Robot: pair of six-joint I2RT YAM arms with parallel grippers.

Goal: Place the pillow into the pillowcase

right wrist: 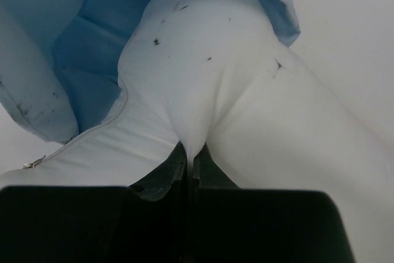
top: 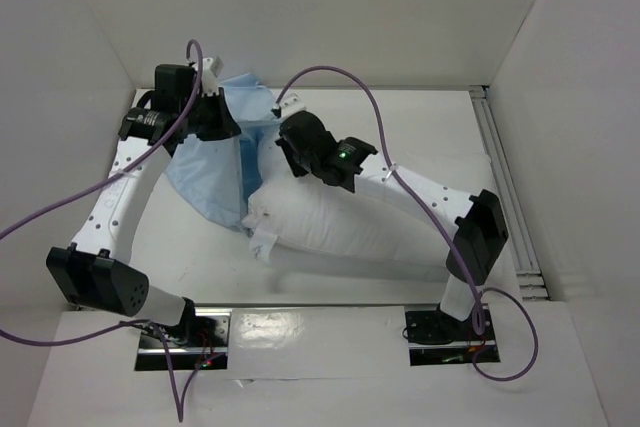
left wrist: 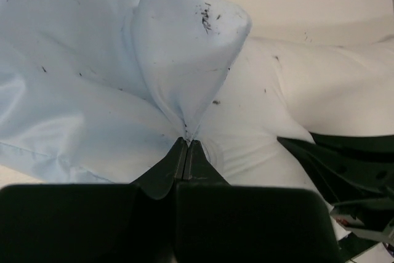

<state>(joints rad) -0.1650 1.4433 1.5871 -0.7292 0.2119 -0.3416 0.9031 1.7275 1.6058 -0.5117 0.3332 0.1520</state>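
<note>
The white table bears the pillow, lying from centre toward the near right, its far end poking into the open mouth of the pale blue pillowcase at far left. The left gripper is pinched tight on a fold of pillowcase fabric. The right gripper is clamped on a fold of the pillow.

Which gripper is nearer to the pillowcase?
Left. The left gripper pinches the pillowcase fabric itself; the right gripper pinches the pillow, just outside the pillowcase's open mouth.
</note>
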